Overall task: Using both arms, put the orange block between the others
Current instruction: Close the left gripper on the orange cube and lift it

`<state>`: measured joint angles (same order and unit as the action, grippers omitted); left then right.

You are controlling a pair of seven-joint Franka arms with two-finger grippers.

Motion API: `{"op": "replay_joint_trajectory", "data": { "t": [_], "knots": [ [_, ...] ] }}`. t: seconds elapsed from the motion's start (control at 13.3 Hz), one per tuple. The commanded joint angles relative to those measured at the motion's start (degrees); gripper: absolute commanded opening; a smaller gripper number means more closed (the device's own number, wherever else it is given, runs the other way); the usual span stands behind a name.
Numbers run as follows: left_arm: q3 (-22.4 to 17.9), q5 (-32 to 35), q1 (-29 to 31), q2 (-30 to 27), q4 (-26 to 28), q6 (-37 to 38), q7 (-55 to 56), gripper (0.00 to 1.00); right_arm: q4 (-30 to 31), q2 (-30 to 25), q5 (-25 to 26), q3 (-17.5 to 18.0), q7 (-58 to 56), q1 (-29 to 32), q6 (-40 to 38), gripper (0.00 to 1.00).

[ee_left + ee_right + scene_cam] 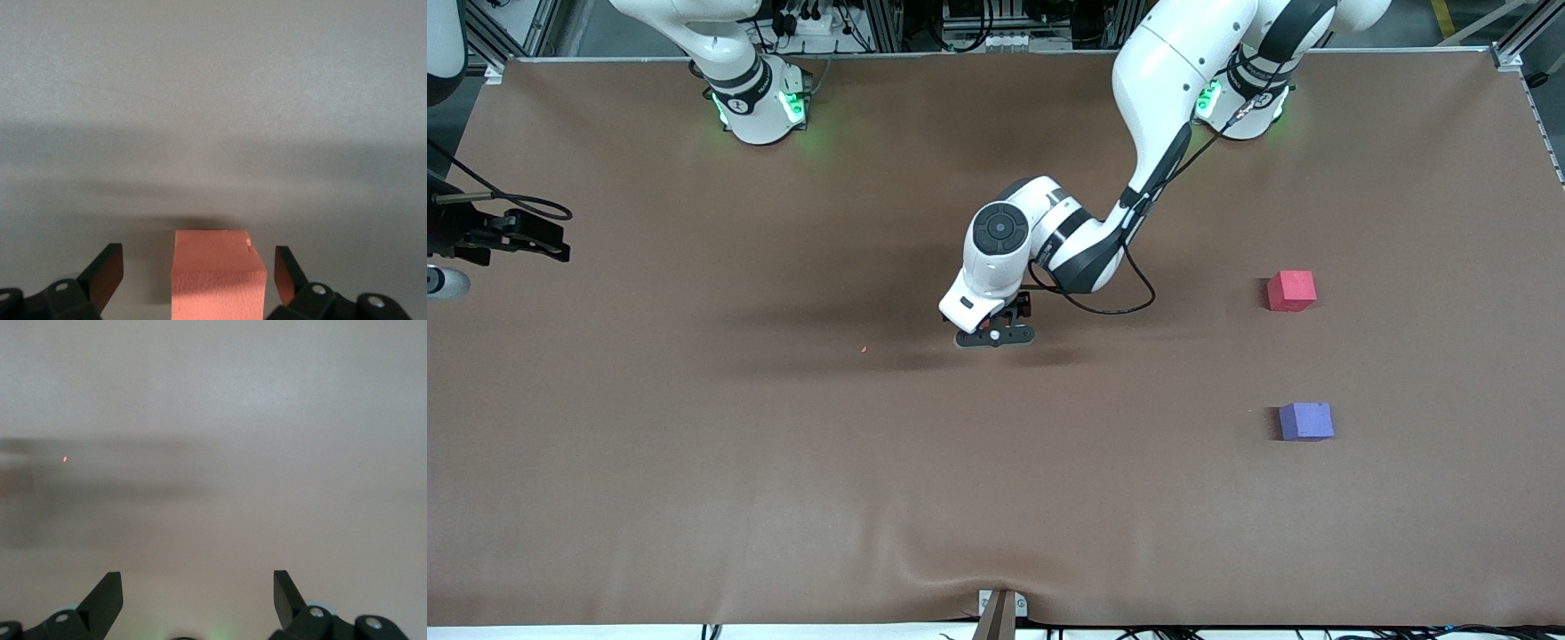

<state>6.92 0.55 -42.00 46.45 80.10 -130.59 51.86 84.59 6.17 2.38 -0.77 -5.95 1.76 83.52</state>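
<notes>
Claw [199,277] of left arm gapes wide around orange block [217,273], untouched.

The orange block [217,273] sits mid-table [694,462] between the left gripper's [994,337] spread jaws; the red block [1291,291] and purple block [1306,420], the latter nearer the camera, lie toward the left arm's end.

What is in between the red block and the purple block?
Nothing yet. In the front view only bare brown table shows between the red-pink cube and the purple-blue cube. The orange block sits between the left gripper's open fingers.
</notes>
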Motion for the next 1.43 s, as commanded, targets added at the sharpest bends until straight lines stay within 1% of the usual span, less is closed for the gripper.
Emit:
{"op": "replay_joint_trajectory", "data": {
  "t": [0.0, 0.45, 0.6, 0.9, 1.05, 1.35],
  "knots": [
    [-0.77, 1.56, -0.81, 0.66, -1.44, 1.03, 1.75, 1.00, -0.57, -0.28, -0.97, 0.41, -0.11, 0.53, -0.55, 1.00],
    [-1.47, 1.56, -0.89, 0.75, -1.35, 1.03, 1.75, 1.00, -0.57, -0.37, -0.97, 0.50, -0.11, 0.44, -0.64, 1.00],
    [-1.47, 1.47, -1.94, 1.54, -1.35, 1.03, 2.02, 1.00, -0.57, -0.37, -0.97, 0.50, -0.11, 0.44, -0.64, 1.00],
    [-1.56, 1.21, -3.35, 1.54, -1.52, 1.73, 6.14, 1.00, -0.57, -0.37, -0.97, 0.50, -0.11, 0.35, -0.64, 1.00],
    [-1.56, 1.46, -3.36, 0.23, -1.79, 7.77, 5.97, 1.00, -0.57, -0.37, -0.97, 0.50, -0.11, 0.26, -0.64, 1.00],
    [-1.56, 1.82, -2.04, -2.41, -1.96, 16.83, 5.71, 1.00, -0.57, -0.28, -0.88, 0.50, -0.11, 0.27, -0.64, 1.00]
  ]
}}
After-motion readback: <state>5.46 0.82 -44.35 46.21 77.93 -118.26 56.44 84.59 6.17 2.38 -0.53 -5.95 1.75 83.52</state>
